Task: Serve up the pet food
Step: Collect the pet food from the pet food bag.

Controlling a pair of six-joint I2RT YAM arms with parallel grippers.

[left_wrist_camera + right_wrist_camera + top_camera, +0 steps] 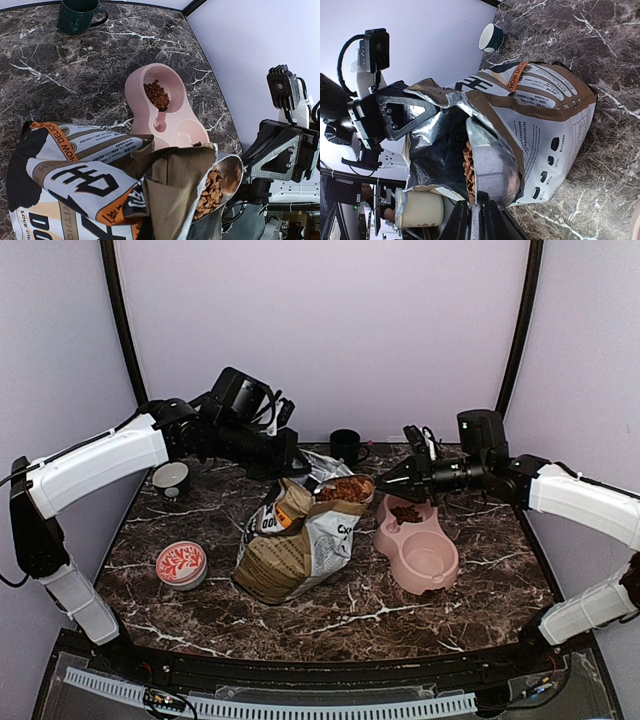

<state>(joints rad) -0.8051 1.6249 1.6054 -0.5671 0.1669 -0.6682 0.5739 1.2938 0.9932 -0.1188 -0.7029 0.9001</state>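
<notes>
The pet food (347,488) fills a metal scoop (358,483) at the open mouth of the tan-and-white bag (300,545). My right gripper (405,472) is shut on the scoop's handle; in the right wrist view the scoop (502,170) hangs at the foil mouth with kibble (468,167) in it. More kibble (405,512) lies in the far cup of the pink double bowl (432,575); the near cup is bare. My left gripper (288,458) is shut on the bag's top edge, holding it open. In the left wrist view its fingers are hidden behind the bag (85,175).
A dark mug (346,445) stands at the back centre. A white-rimmed bowl (171,477) is at the back left, and a red patterned bowl (181,563) at the front left. The pink bowl sits right of the bag.
</notes>
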